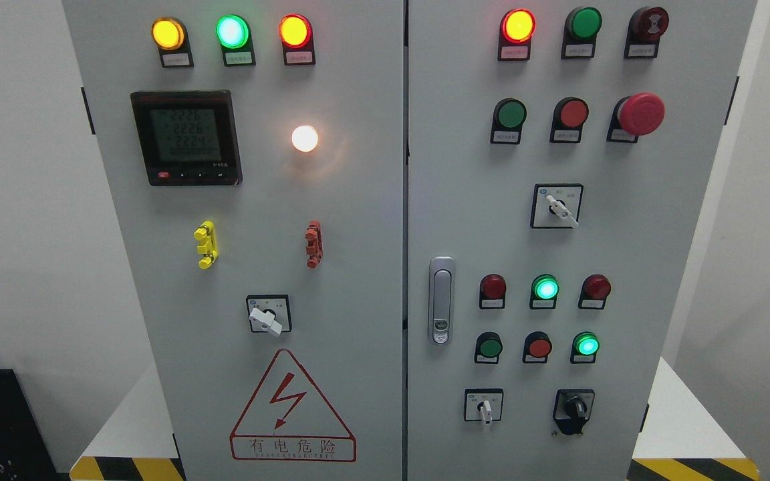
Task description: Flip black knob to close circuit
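Knob: we are eyeing the black knob [575, 407]; judging it stiff; pinching its raised bar.
Hands: we are seeing neither; fingers untellable.

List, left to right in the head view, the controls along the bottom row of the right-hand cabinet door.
White-handled selector switch → black knob. No robot hand shows in this view.

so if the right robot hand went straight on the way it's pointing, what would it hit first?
Can't say: neither robot hand shows in the head view, so there's no pointing direction to extend. The black knob sits untouched at the lower right of the cabinet's right door.
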